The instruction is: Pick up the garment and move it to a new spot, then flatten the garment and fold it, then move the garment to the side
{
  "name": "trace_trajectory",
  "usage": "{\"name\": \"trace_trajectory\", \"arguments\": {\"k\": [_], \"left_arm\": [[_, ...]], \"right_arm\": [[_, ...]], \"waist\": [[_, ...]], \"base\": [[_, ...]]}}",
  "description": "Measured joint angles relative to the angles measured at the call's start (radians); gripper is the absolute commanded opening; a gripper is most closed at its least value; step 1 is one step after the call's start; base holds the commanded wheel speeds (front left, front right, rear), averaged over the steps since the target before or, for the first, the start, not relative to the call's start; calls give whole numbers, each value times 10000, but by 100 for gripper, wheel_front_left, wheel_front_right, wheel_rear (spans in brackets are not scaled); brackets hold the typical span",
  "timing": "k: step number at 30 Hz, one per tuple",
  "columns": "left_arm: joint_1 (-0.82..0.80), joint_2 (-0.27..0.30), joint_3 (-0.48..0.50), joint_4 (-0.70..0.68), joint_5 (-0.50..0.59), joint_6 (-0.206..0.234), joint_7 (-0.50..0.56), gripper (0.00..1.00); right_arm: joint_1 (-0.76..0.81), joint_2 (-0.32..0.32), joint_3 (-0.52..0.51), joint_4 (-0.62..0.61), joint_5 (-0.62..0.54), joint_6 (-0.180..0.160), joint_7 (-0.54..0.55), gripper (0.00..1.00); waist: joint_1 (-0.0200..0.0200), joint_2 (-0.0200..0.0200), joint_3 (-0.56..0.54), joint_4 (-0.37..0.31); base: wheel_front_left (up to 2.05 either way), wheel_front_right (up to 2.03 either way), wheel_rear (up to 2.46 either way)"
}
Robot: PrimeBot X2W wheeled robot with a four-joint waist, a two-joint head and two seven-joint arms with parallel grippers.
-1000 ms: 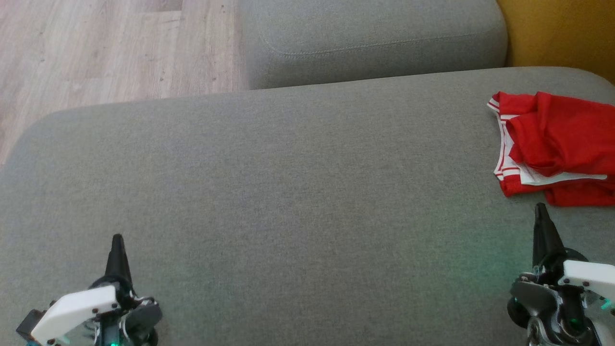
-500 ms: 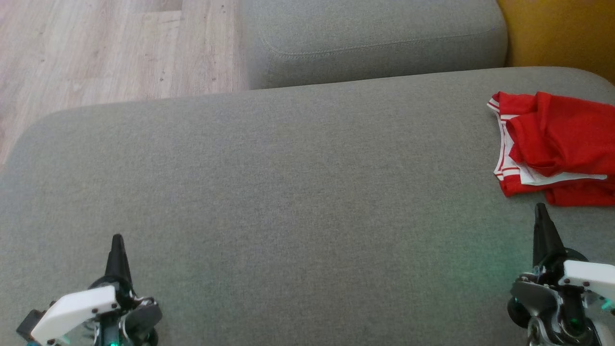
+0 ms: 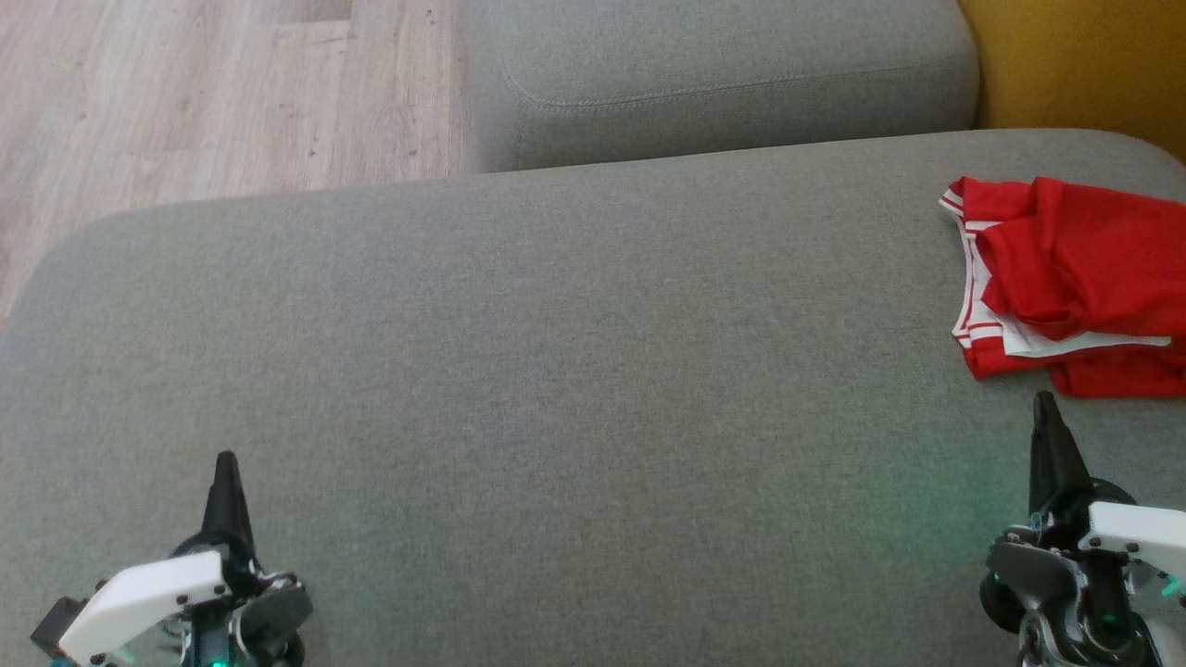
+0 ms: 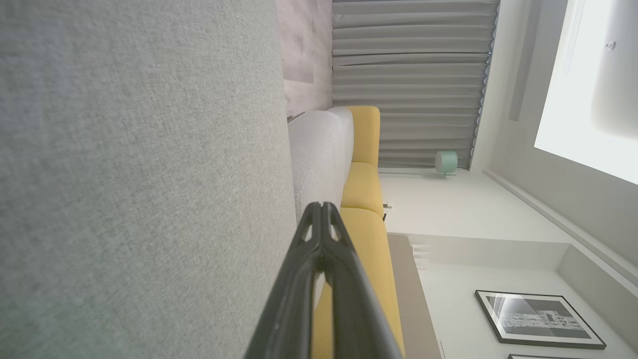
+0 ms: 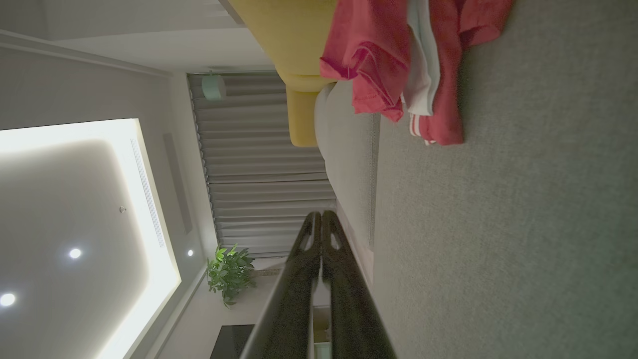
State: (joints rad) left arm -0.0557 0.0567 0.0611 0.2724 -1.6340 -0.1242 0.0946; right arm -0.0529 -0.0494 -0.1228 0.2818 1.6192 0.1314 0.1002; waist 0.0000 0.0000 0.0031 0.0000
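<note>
red white-trimmed cloth garment (image 3: 1079, 269): rumpled at right edge of grey fabric sofa seat (image 3: 556, 371); we judge it awaiting pickup or already set aside. left tool (image 3: 225, 460), right tool (image 3: 1043, 400): both pressed together, empty.

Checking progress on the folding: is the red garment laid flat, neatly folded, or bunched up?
Bunched up. The red garment lies in uneven, overlapping layers on the grey cushion, white trim showing between them.
</note>
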Motion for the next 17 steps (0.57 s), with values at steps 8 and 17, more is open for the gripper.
{"name": "trace_trajectory", "arguments": {"k": [8,17], "left_arm": [[0,-10,13,0,0,0,12,0],[0,-23,33,0,15,0,13,0]], "right_arm": [[0,4,-12,0,0,0,2,0],[0,6,-36,0,0,0,13,0]], "waist": [[0,0,0,0],[0,0,0,0]], "base": [[0,0,0],[0,0,0]]}}
